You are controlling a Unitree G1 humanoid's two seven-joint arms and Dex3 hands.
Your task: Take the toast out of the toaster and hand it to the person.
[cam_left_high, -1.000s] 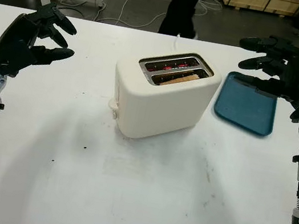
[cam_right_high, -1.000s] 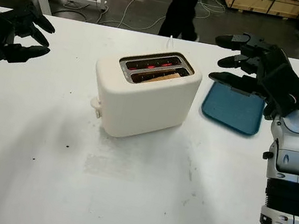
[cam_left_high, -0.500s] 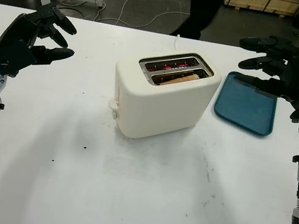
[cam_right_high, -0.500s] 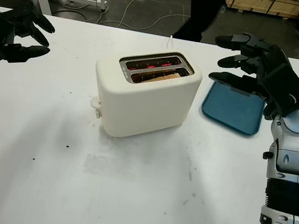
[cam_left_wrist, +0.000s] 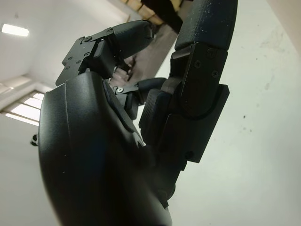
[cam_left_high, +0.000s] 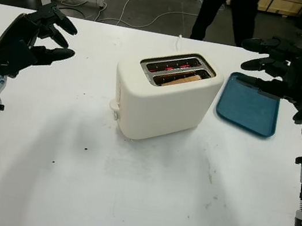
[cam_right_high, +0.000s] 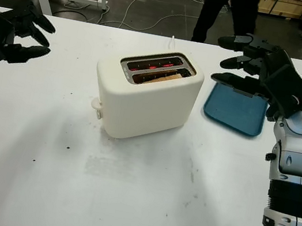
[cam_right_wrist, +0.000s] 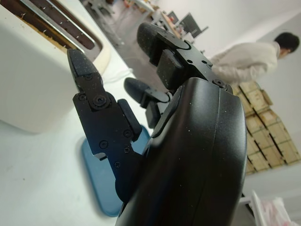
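White laminate table point(cam_left_high: 140, 205) is carrying everything, its far edge running along a floor strewn with cables. Standing just beyond that far edge, a person point(cam_left_high: 228, 9) in dark trousers is showing from the waist down.

Near the middle of the table, a cream two-slot toaster point(cam_left_high: 165, 101) is sitting at an angle, its lever knob facing the left edge. The element in the farther slot is glowing red. In the nearer slot the toast point(cam_left_high: 179, 80) is lying low, its browned top edge barely reaching the slot's mouth.

Between the toaster and the right edge, a blue tray point(cam_left_high: 248, 109) is lying flat, holding nothing.

Both hands are holding nothing. The left hand point(cam_left_high: 32, 39) is hovering open near the left edge, well apart from the toaster. The right hand point(cam_right_high: 264, 66) is hanging open above the far end of the tray, just beside the toaster's right side.

Judging by its look, the toast is going to be light, dry and stiff but brittle, and probably hot with the element lit. Since so little is standing proud of the slot, the only place to take it is the narrow top crust, pinched across its thickness between fingertips reaching down from above. Too firm a squeeze is likely to crumble the edge; too loose, and it may slip back down. A straight upward lift looks safest, keeping clear of the slot's metal guides.
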